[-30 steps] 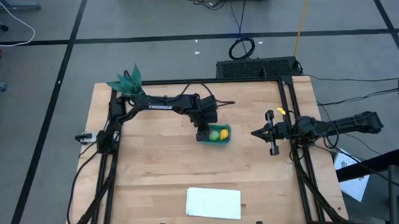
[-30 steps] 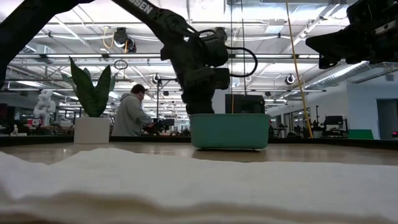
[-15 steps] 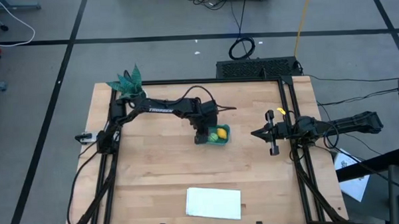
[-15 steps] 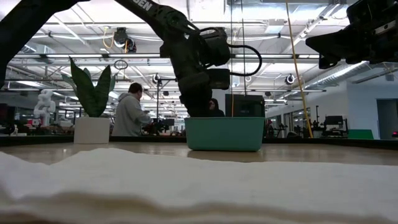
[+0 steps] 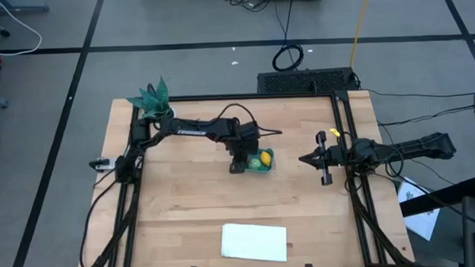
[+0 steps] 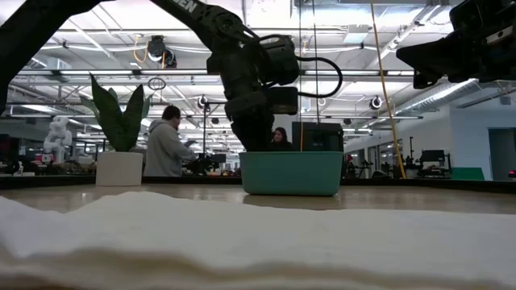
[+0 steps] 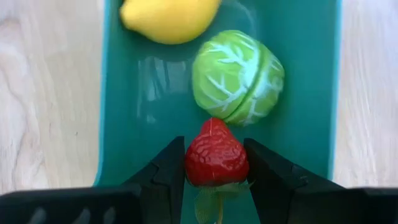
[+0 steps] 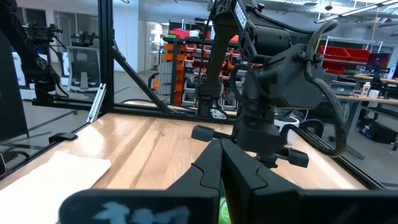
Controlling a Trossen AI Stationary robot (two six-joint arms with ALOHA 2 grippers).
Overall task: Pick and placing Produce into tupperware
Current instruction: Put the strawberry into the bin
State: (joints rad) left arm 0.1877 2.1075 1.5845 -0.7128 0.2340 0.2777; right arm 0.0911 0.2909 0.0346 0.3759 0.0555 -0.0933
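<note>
strawberry (image 7: 216,157) clamped in left pincer (image 7: 215,163), over teal tub (image 7: 311,93) | lemon (image 7: 168,18) and green fruit (image 7: 238,77) inside tub | tub mid-surface (image 5: 184,199) | right pincer (image 5: 303,159) clenched, empty, well apart near right edge

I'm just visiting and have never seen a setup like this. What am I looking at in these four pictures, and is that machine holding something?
These are two dark robot arms at a wooden table, filmed from overhead, from table height, and from each arm's wrist. The left end effector is shut on a small red toy strawberry, held over a teal-blue rectangular plastic tub. A yellow toy lemon and a light-green round toy fruit lie inside it. The right end effector waits shut at the table's right side. A flat white sheet lies near the front edge, and a leafy plant in a white pot stands at a back corner.
</note>
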